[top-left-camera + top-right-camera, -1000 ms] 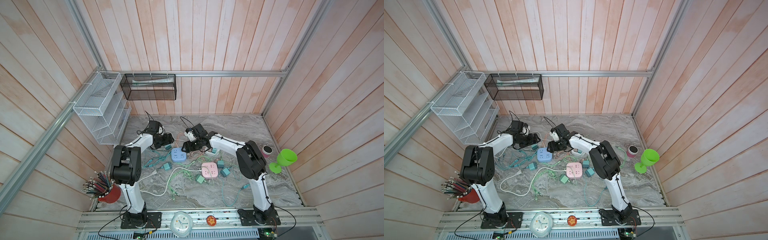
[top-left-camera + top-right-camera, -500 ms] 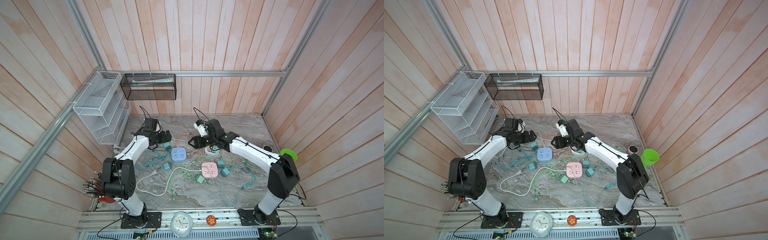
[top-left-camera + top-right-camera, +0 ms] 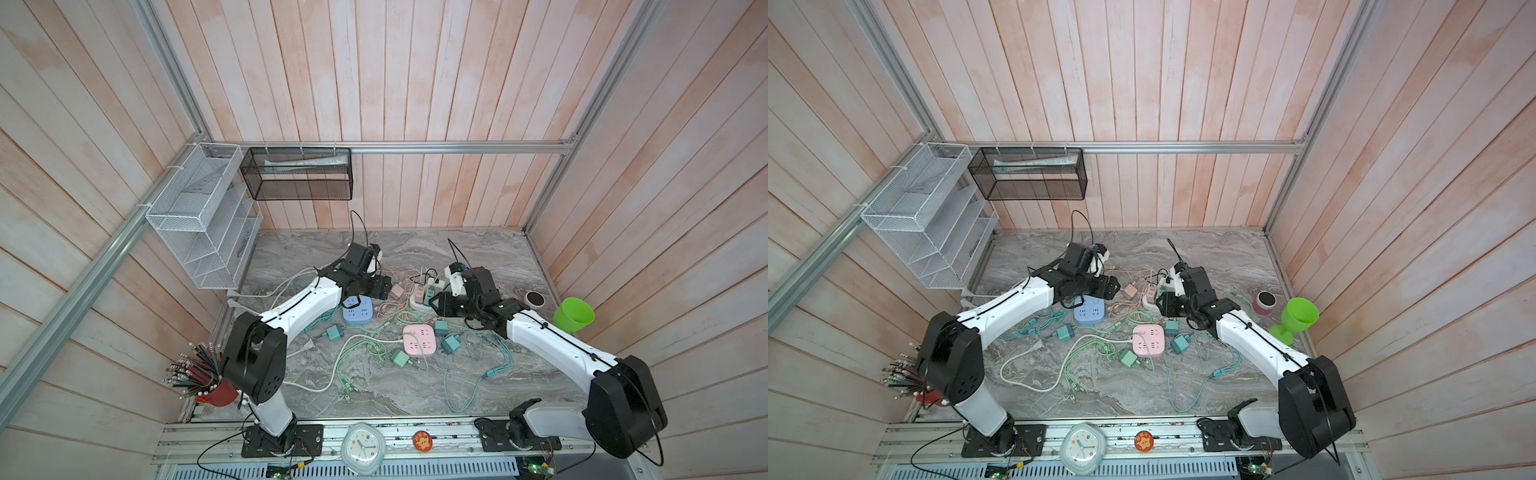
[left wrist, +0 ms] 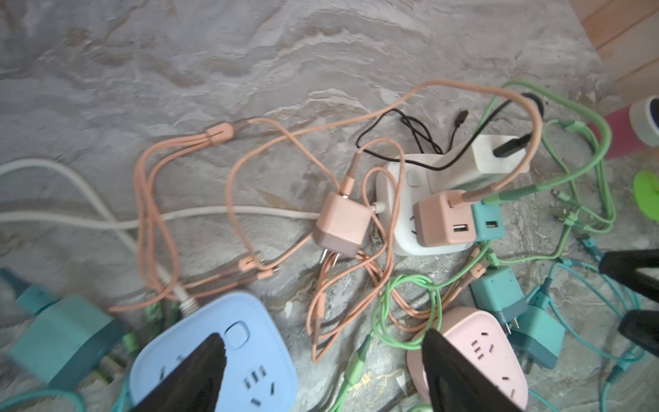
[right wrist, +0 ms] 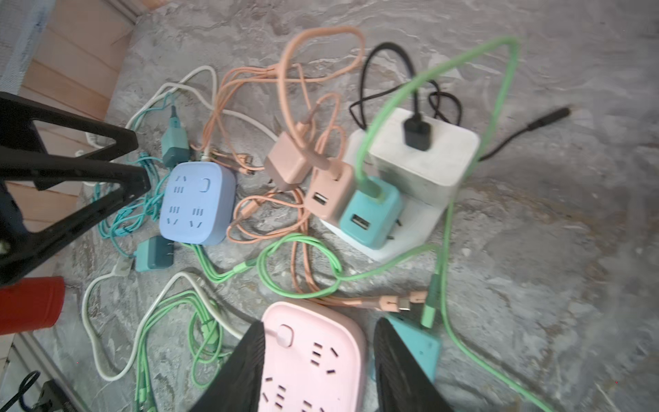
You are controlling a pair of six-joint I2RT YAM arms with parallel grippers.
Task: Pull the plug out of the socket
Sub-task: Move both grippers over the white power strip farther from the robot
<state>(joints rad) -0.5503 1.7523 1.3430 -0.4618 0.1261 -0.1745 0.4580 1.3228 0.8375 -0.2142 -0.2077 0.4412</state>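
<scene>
The left claw (image 4: 322, 339) is open and empty, near the blue socket (image 4: 264, 331). A loose plug (image 4: 340, 224) lies on the surface (image 4: 214, 71). Beside it, the white socket (image 4: 401, 232) has a pink plug (image 4: 440, 221), a teal plug (image 4: 488, 223) and a white plug (image 4: 478, 160) stuck in it. The right claw (image 5: 320, 324) is open and empty too, near that socket.

Pale pink-and-cream wooden plank walls (image 3: 415, 83) close in a grey marbled floor (image 3: 415, 395) on the left, right and far sides under soft even light, with an aluminium rail (image 3: 457, 146) across the far wall, a black mesh basket (image 3: 299, 178) hanging from it, and a white wire rack (image 3: 199, 220) on the left wall.
</scene>
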